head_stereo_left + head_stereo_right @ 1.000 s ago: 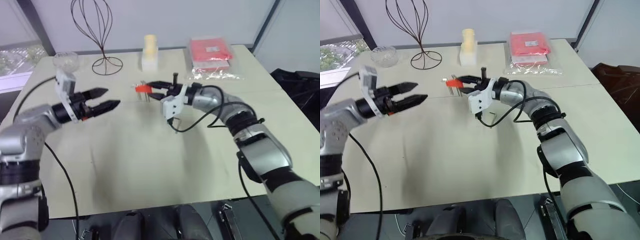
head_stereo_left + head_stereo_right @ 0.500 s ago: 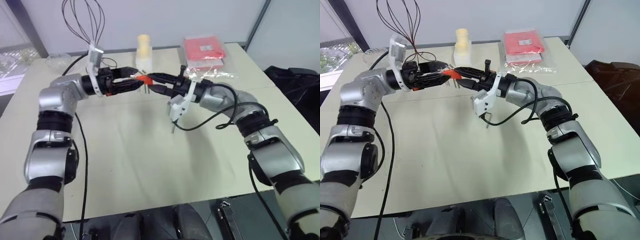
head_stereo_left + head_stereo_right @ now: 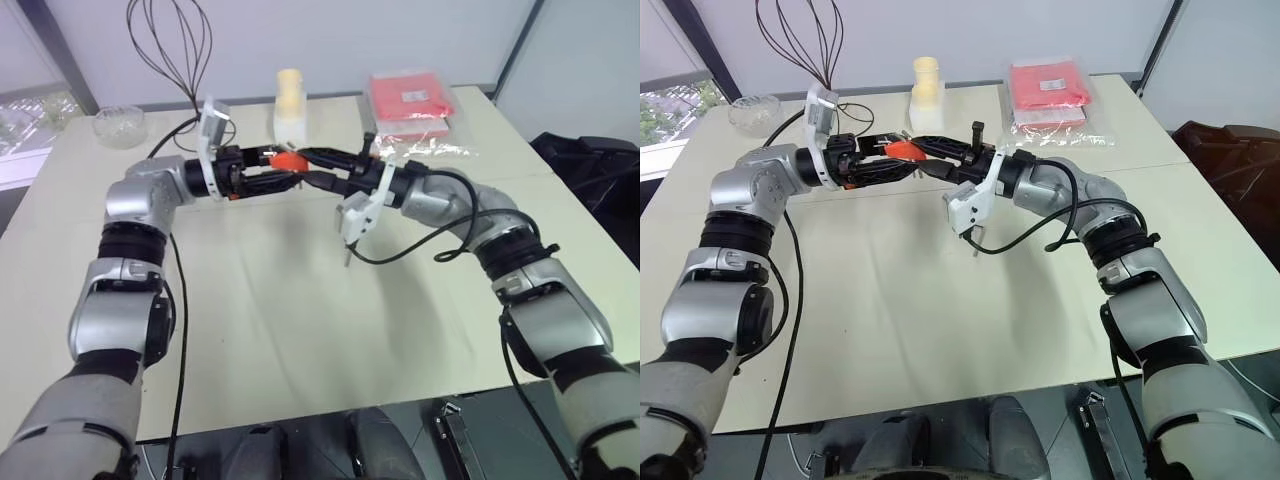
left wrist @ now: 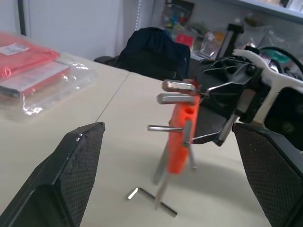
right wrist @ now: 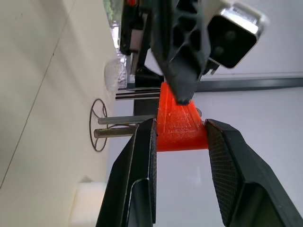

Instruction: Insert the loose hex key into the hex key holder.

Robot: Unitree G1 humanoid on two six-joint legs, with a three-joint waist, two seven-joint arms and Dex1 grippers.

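1. The hex key holder (image 5: 181, 126), an orange-red block with short metal keys sticking out, is clamped between the two black fingers of the right gripper (image 3: 925, 157) and is held above the table (image 3: 300, 320), in the upper middle of the left eye view.
2. The left gripper (image 3: 288, 172) is seen with its fingers spread wide, one on each side of the holder; in the left wrist view a clear gap is visible between each finger and the block.
3. The loose hex key (image 4: 150, 200), a thin L-shaped rod, is seen lying flat on the table in the lower middle of the left wrist view, below the raised holder.
4. A red packet in clear plastic (image 3: 408, 100) is seen at the upper right of the left eye view.
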